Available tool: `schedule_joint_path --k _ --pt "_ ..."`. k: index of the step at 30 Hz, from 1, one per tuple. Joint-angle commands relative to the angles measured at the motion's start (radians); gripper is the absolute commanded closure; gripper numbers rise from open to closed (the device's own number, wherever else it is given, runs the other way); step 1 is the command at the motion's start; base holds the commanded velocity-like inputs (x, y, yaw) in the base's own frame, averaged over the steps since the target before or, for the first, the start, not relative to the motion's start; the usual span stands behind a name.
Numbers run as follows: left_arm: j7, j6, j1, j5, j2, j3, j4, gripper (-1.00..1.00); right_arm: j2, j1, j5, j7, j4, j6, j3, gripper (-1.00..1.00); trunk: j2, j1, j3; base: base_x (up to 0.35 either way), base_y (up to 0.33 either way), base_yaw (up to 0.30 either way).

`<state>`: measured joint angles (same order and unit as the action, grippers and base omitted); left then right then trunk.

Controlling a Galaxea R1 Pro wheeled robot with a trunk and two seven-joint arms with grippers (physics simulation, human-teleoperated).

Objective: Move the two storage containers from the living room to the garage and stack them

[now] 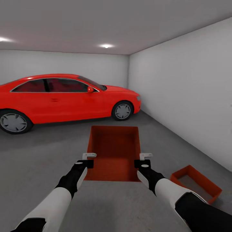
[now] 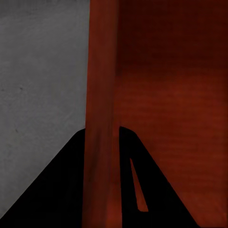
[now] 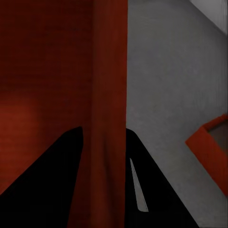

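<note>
Here both grippers pinch opposite walls of one storage container (image 1: 114, 151): the left gripper (image 1: 87, 160) clamps its left wall, the right gripper (image 1: 144, 160) its right wall, each wall running between the fingers in the wrist views. Gripping both sides keeps the open bin level, held off the floor (image 1: 45, 167). The second container (image 1: 196, 183) rests on the concrete near right, probably the base for stacking. A red car (image 1: 64, 96) stands far left.

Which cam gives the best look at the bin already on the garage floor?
Head view: the grounded container shows nearly whole at lower right, open side up on the floor, beside the right arm. The right wrist view catches one corner of it past the held container's wall. The left wrist view gives nothing usable on it.
</note>
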<state>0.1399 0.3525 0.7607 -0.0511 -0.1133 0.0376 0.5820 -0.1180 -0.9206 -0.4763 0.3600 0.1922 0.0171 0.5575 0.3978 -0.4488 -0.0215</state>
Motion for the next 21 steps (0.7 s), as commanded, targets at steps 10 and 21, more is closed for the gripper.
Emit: schedule_joint_path --k 10,21 --pt "-0.002 0.007 0.000 -0.006 -0.009 0.018 0.001 1.00 -0.011 -0.001 0.018 0.001 0.003 -0.014 -0.022 1.00 0.002 -0.001 -0.002 0.321 0.000 -0.242" --pt "-0.002 0.008 0.000 -0.006 -0.009 0.018 0.001 1.00 -0.011 -0.001 0.018 0.001 0.003 -0.014 -0.022 1.00 0.002 -0.001 -0.002 0.321 0.000 -0.158"
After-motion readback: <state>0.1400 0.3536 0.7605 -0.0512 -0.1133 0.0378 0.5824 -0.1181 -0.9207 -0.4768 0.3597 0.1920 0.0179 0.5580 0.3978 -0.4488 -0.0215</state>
